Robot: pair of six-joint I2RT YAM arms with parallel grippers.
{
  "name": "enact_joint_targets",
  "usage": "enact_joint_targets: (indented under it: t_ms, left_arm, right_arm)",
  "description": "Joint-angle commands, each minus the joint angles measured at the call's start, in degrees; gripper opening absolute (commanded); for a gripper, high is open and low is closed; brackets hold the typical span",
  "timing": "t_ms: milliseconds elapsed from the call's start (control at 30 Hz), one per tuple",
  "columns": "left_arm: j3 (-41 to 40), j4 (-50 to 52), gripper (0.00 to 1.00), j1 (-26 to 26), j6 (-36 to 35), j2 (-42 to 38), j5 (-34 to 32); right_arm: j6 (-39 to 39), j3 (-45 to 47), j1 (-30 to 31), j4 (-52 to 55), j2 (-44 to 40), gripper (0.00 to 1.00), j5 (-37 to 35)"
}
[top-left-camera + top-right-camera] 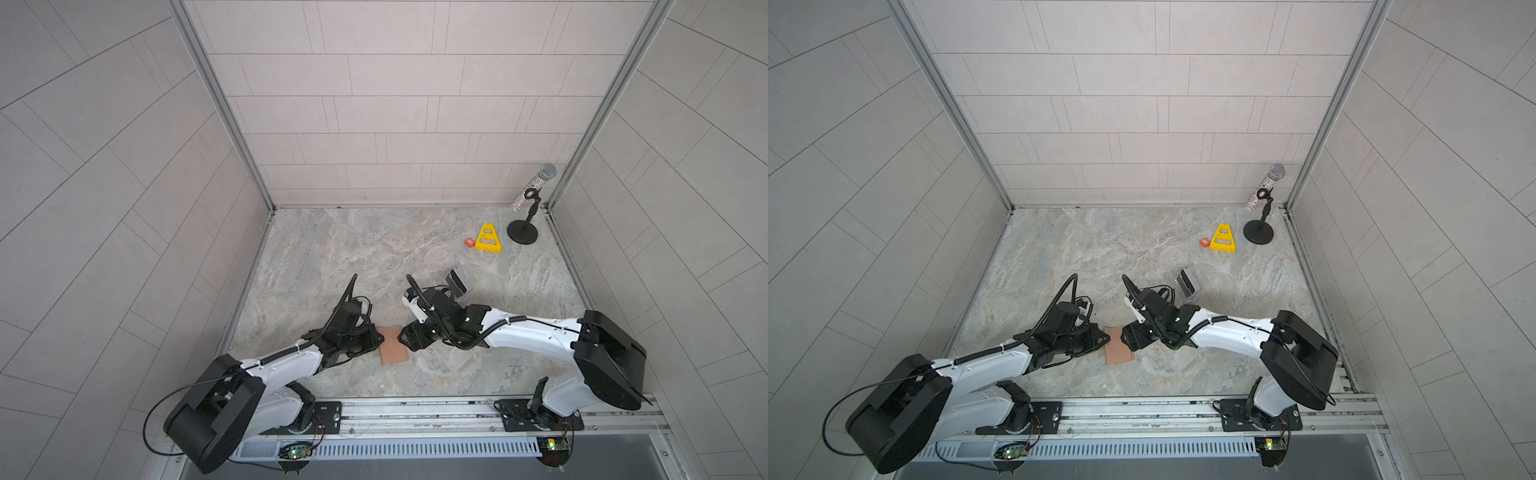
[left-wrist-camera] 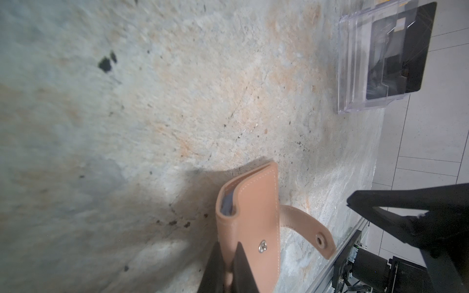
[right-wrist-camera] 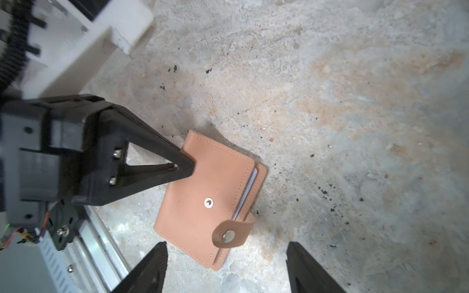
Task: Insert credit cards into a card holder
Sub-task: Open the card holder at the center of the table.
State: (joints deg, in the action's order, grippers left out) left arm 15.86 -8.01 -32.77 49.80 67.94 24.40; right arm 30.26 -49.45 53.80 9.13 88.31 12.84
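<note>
In both top views the shut card holder (image 1: 394, 347) (image 1: 1118, 352) lies flat on the marble table (image 1: 365, 257).

Left wrist view: the left gripper (image 2: 227, 250) is clamped on the card holder's edge.

Right wrist view: the right gripper (image 3: 227, 243) is spread wide beside the card holder's snap tab (image 3: 229, 234). Pale plastic sleeves (image 3: 247, 195) show edge-on inside.

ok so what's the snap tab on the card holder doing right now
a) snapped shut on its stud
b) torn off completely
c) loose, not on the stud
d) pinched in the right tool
c: in the right wrist view the snap tab curls over the closed card holder, but its button sits off to one side of the stud, unfastened.
</note>
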Motion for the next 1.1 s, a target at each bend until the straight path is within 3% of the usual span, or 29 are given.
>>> enact_joint_targets:
  t_ms: [0, 167, 300, 600, 767, 833, 967, 1067]
  left_arm:
    - [0.7, 3.1, 0.04, 0.0, -1.5, 0.9, -1.2]
    - [0.7, 3.2, 0.04, 0.1, -1.6, 0.8, -1.1]
    - [0.7, 3.3, 0.04, 0.0, -1.6, 0.8, -1.1]
    - [2.2, 3.4, 0.04, 0.0, -1.9, 1.4, -1.2]
    - [2.5, 3.2, 0.05, 0.0, -2.2, 1.7, -1.1]
    - [2.9, 3.6, 0.11, 0.0, -2.6, 1.7, -0.8]
    - [5.4, 7.5, 0.42, 0.0, -4.8, 0.4, -0.7]
    - [7.0, 10.2, 0.56, 0.0, -6.1, -2.2, -1.1]
  right_arm:
    - [-1.1, -2.2, 0.8, 3.8, 3.0, 0.76, -5.3]
    - [-0.9, -3.6, 1.2, 3.6, 6.2, 0.73, -6.3]
    - [-1.0, -4.6, 1.3, 5.9, 7.3, 0.63, -8.6]
    - [-1.6, -3.8, 1.4, 6.8, 5.9, 0.19, -7.6]
    - [-1.6, -3.7, 1.4, 8.0, 4.5, 0.02, -8.6]
    - [-1.5, -3.9, 1.4, 9.1, 3.1, 0.00, -10.2]
    - [-2.1, -5.6, 1.4, 13.6, -0.3, 0.00, -14.3]
    - [-2.6, -6.9, 1.4, 16.6, -2.9, 0.00, -16.5]
